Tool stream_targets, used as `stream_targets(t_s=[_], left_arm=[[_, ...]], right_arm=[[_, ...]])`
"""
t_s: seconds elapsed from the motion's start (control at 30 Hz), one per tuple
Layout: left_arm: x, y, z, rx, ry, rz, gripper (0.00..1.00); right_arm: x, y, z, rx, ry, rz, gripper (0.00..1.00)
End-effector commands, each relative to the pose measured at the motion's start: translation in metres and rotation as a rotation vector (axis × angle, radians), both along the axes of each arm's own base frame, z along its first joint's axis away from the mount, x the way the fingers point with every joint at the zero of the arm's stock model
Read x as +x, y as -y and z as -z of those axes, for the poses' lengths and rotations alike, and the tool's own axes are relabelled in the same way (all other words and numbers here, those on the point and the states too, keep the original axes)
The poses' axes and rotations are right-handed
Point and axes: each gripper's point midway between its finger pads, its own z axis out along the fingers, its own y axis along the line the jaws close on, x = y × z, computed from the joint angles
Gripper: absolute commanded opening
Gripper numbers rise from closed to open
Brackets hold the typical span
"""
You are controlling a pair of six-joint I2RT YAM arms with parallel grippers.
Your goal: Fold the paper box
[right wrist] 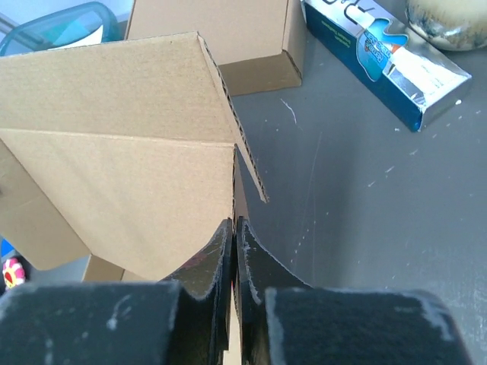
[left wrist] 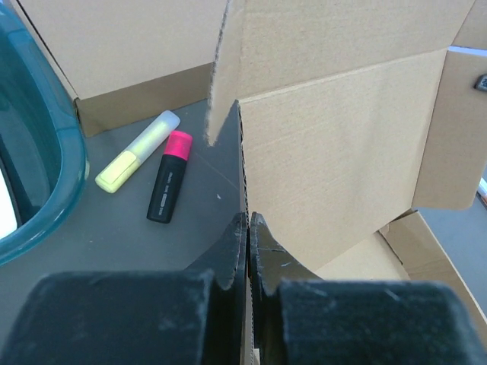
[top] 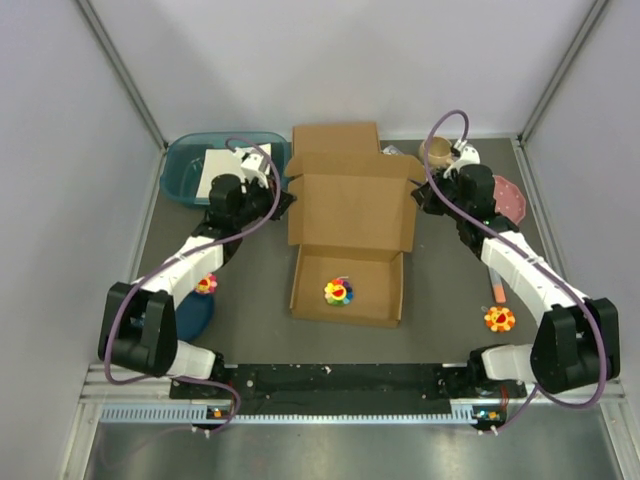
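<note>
The paper box (top: 347,262) lies in the middle of the table, brown cardboard with its shallow tray toward me and its lid panel (top: 350,205) raised. A colourful flower toy (top: 338,291) sits inside the tray. My left gripper (top: 286,201) is shut on the left side flap's edge (left wrist: 245,163), the cardboard running between the jaws (left wrist: 249,222). My right gripper (top: 419,199) is shut on the right side flap's edge (right wrist: 233,179), with the fingertips (right wrist: 233,226) pinching the sheet.
A smaller brown box (top: 335,135) stands right behind the lid. A teal basin (top: 195,165) is at back left, with two highlighters (left wrist: 169,186) beside it. A blue carton (right wrist: 380,61), a bowl (top: 437,152) and a pink plate (top: 512,195) are at back right. Flower toys (top: 499,319) lie beside each arm.
</note>
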Motion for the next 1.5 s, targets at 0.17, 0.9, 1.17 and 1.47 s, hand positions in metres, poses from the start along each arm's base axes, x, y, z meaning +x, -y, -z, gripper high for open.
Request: stream_targets(t_s=[0.17, 0.9, 1.17, 1.47], left_arm=[[-0.034, 0.02, -0.013, -0.084, 0.15, -0.044, 0.0], [-0.102, -0.001, -0.027, -0.268, 0.449, -0.347, 0.0], [-0.107, 0.002, -0.035, -0.326, 0.479, -0.41, 0.0], [-0.122, 0.021, -0.022, -0.332, 0.475, -0.39, 0.0]], right_arm=[[-0.034, -0.022, -0.012, 0.058, 0.058, -0.001, 0.0], [-0.1, -0.023, 0.036, 0.158, 0.073, 0.196, 0.0], [-0.116, -0.029, 0.047, 0.158, 0.059, 0.198, 0.0], [-0.139, -0.036, 0.074, 0.118, 0.026, 0.168, 0.0]])
